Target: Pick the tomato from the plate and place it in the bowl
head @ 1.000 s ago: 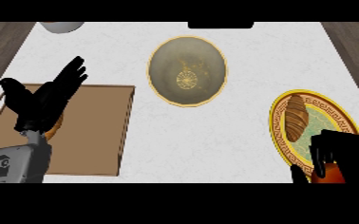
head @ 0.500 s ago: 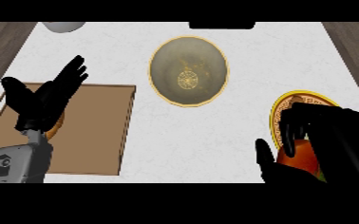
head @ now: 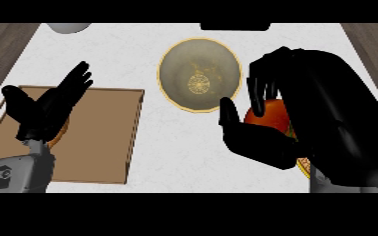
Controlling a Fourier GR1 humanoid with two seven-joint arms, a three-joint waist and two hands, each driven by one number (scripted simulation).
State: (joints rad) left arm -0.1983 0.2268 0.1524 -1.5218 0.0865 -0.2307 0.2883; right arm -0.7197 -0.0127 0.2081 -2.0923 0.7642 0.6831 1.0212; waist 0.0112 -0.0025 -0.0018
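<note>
Right hand (head: 310,115) large in view, just right of the bowl (head: 200,75), fingers and thumb curled round the tomato (head: 270,116). Tomato red-orange, showing between the thumb below and the fingers above; off the counter, lifted, just to the right of the bowl's rim and not over its opening. Hand covers most of the plate; only a small orange sliver of the plate's rim (head: 303,164) shows, lower right of the bowl, under the hand.

Bowl: round, tan inside with a yellow rim and a pale pattern at the bottom, nothing in it. It sits on the white counter (head: 177,145).

Left of the bowl, well apart: brown cutting board (head: 96,130) lying flat on the counter. Left hand (head: 46,107) over the board's left part, fingers straight and spread, pointing up, holding nothing; resting there. Grey forearm below it at the lower-left edge.

Up-left of the bowl, at the counter's far edge: part of a grey rounded object (head: 69,27), too cut off to tell what. Dark shape (head: 235,26) at the far edge above the bowl.
</note>
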